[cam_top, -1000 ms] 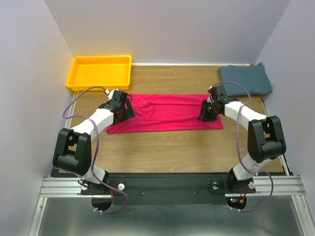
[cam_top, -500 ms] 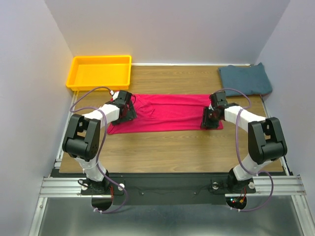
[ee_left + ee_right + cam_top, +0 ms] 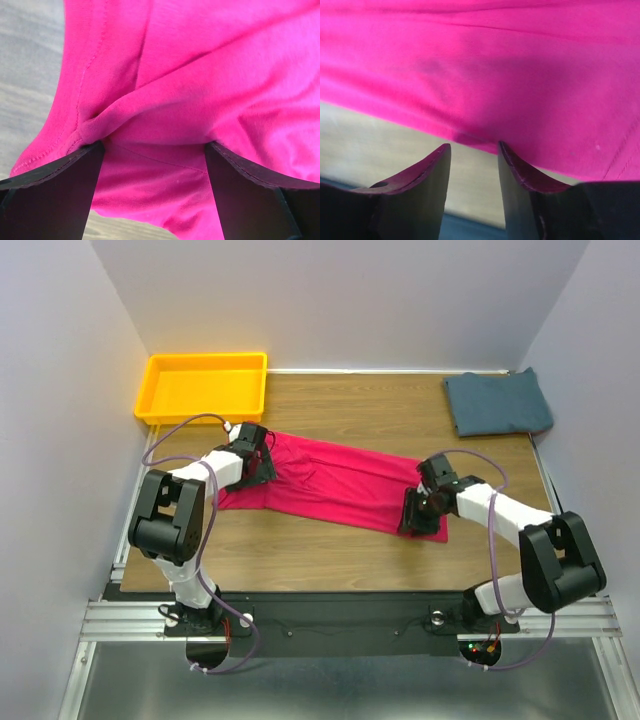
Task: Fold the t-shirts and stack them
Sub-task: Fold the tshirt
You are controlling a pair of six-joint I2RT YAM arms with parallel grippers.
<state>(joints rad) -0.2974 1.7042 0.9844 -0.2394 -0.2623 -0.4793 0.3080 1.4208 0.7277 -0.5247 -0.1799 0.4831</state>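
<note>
Right wrist, right gripper (image 3: 472, 146): jaws stood narrowly apart and widening, crimson shirt (image 3: 485, 75) hem at the tips, table (image 3: 380, 125) showing between.
Left gripper (image 3: 155, 144): stayed wide, astride a bunched fold.
Crimson shirt: right end had been dragged nearer, so it lay slantwise.
Teal shirt (image 3: 497, 403): lay folded, far right corner.
Meaning: probably a release; fold unfinished.

You are getting open surface (image 3: 320, 550) between the crimson-pink shirt (image 3: 330, 480) and the near edge. The yellow tray (image 3: 200, 408) is blocking the far left corner, the teal shirt (image 3: 497, 402) is occupying the far right, and side walls (image 3: 60, 390) are hemming both flanks.
</note>
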